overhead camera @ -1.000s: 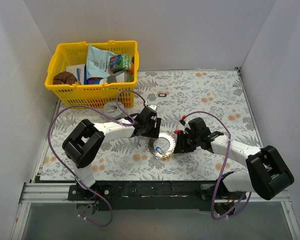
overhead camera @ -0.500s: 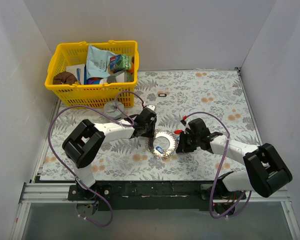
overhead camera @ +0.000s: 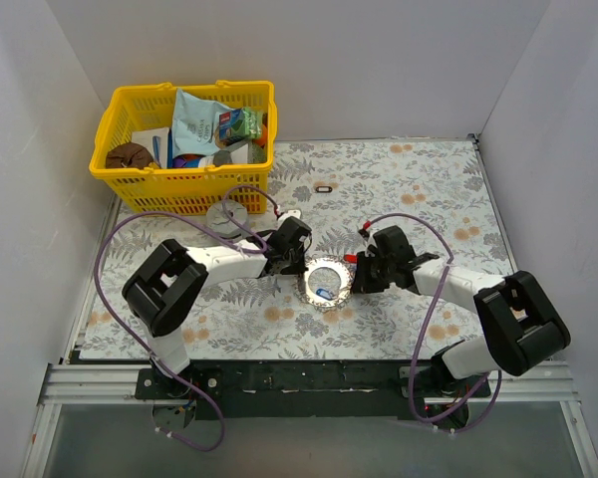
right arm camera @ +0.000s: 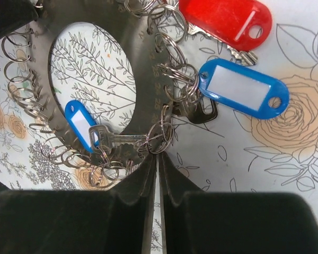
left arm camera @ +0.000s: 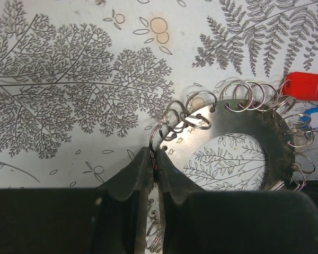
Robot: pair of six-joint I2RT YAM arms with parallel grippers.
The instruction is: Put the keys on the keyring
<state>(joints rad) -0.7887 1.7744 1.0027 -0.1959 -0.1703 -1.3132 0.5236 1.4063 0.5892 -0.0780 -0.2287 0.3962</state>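
Observation:
The keyring [overhead camera: 328, 263] is a flat silvery disc with a wide hole and many small split rings round its rim, lying mid-table. My left gripper [overhead camera: 301, 262] is shut on its left rim; the left wrist view shows the fingertips [left arm camera: 143, 161] pinching the keyring [left arm camera: 244, 119] edge. My right gripper [overhead camera: 355, 277] is shut at the opposite rim, where a cluster of split rings sits on the keyring [right arm camera: 140, 63]. Keys hang from rim rings: a red-tagged key [right arm camera: 228, 21], a blue-tagged key [right arm camera: 244, 87] and a small blue-tagged silver key [right arm camera: 116, 140] lying across the hole.
A yellow basket [overhead camera: 179, 182] full of packets stands at the back left. A grey round tin [overhead camera: 227, 214] sits just in front of it, near my left arm. A small dark object [overhead camera: 324, 187] lies further back. White walls enclose the floral table.
Both grippers have closed from open onto opposite sides of the keyring. The ring has shifted slightly away from the arm bases, and the right arm has drawn in towards it.

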